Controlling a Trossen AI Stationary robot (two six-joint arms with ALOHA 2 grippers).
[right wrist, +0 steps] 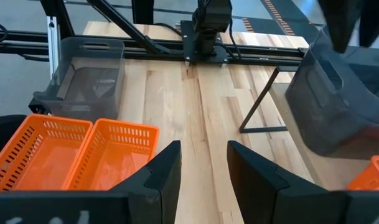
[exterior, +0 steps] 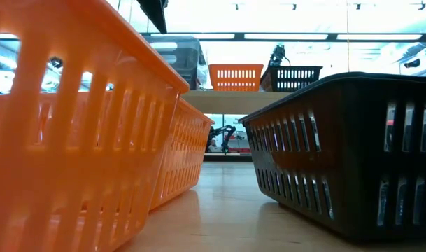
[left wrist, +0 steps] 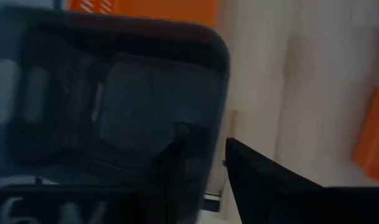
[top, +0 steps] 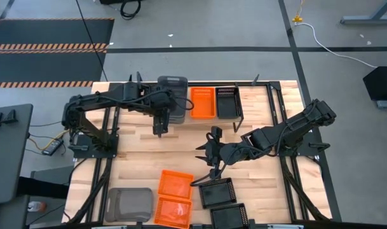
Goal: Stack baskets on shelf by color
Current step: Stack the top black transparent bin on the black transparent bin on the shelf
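- Smoky translucent grey plastic basket [top: 173, 95] sits tilted at the left end of the low black metal-frame shelf with a pale wooden top [top: 244, 111], in the upper middle of the high view; the left claw [top: 160, 130] is at its near edge.
- In the left wrist view that grey basket [left wrist: 114, 99] fills most of the frame, and one dark finger looks to be over its inside and the other beyond its wall, with the left claw [left wrist: 205, 165] part open above the rim.
- Just right of it on the shelf top stand a bright orange slotted plastic basket [top: 203, 102] and a black mesh-sided basket [top: 227, 102], side by side and touching or nearly so.
- The right claw [top: 209, 152] hovers over bare table [top: 136, 159] in the middle of the high view; in the right wrist view its fingers [right wrist: 164, 168] stand apart with nothing between them.
- Along the lower edge of the high view lie a second grey basket [top: 129, 203] at the left, two orange baskets [top: 174, 183] [top: 172, 210] one behind the other, and two black baskets [top: 218, 192] [top: 230, 217] to their right.
- The low view looks between a near orange basket [exterior: 73, 140] and a near black basket [exterior: 352, 161] toward the shelf behind.
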